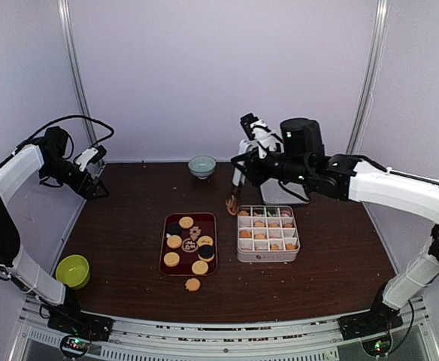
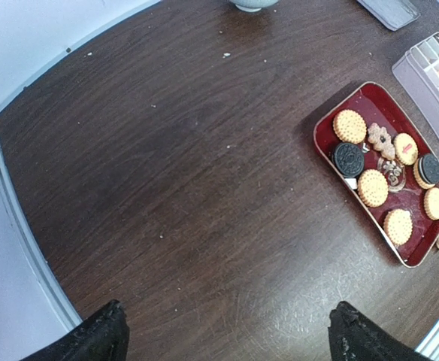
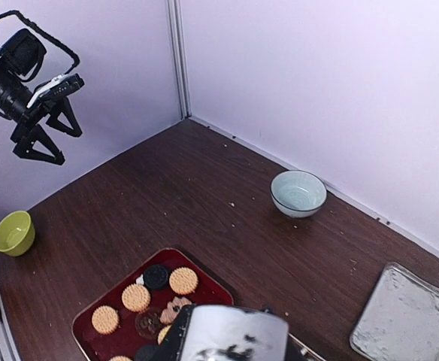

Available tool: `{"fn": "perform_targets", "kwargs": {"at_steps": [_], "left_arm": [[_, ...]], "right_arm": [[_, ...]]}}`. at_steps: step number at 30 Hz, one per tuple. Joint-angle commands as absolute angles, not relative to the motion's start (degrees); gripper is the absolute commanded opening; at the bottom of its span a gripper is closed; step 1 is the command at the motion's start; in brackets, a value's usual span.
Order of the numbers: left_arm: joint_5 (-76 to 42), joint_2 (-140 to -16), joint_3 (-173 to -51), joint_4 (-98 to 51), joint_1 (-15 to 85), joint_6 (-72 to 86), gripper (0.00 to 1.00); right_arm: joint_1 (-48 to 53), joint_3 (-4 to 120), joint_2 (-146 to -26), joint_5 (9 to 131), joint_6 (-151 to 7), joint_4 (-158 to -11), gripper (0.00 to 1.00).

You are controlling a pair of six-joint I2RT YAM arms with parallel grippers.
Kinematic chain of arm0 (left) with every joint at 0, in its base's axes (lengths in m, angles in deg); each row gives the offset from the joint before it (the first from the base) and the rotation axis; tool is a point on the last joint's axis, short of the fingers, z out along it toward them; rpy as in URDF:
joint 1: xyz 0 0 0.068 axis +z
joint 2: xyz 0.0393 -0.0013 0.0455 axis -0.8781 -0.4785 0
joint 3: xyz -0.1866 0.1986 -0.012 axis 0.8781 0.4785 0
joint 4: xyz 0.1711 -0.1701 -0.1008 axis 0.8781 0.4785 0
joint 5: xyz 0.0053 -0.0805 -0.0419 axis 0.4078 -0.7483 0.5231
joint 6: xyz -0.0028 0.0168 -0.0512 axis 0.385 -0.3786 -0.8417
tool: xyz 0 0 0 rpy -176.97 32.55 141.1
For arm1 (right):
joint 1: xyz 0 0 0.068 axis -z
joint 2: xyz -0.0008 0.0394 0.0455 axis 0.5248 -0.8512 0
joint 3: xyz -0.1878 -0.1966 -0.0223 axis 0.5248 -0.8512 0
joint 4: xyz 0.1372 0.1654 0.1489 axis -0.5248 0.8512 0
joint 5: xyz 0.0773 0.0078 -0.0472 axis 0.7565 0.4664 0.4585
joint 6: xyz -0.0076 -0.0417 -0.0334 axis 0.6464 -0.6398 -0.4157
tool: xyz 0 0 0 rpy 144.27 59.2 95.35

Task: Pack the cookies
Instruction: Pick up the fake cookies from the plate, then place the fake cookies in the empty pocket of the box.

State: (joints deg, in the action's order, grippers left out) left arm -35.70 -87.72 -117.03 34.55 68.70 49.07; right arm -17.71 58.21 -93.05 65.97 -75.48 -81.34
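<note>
Stray cookie (image 1: 193,284) is being left on worktop (image 1: 129,226); white-handled tongs are being gripped by R gripper nr box (image 1: 268,258). L gripper (image 2: 227,342) is being held open.

Mid-table sat the tray (image 1: 210,222) with cookies (image 1: 171,259) lying on it, and one loose cookie (image 1: 193,284) lay on the table (image 1: 122,226) just off the tray's near edge. Just beside the tray, to its right, stood the divided box (image 1: 267,258) with more cookies down in its compartments, and the right gripper (image 1: 233,198) hung at the box's far left corner, pinching white-handled tongs. At the back, a bowl (image 1: 201,166) sat behind the tray and a lid (image 3: 404,316) lay behind the box, while a second bowl (image 1: 73,271) sat well apart near the front left corner.
</note>
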Motion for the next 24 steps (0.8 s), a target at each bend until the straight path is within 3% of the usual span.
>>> {"fn": "perform_targets", "kwargs": {"at_steps": [1, 12, 24], "left_arm": [[-36.81, -87.51, -116.7, 35.02, 68.73, 50.12, 0.95], [-37.9, -88.75, -118.05, 35.09, 68.75, 49.04, 0.95], [-37.44, -88.46, -117.77, 35.24, 68.74, 49.02, 0.95]], "right_arm": [[-15.39, 51.84, -83.09, 68.63, -79.43, -69.51, 0.0], [-10.45, 41.94, -67.01, 62.13, -82.28, -55.88, 0.0], [-9.58, 44.21, -70.45, 62.36, -85.71, -57.27, 0.0]]}}
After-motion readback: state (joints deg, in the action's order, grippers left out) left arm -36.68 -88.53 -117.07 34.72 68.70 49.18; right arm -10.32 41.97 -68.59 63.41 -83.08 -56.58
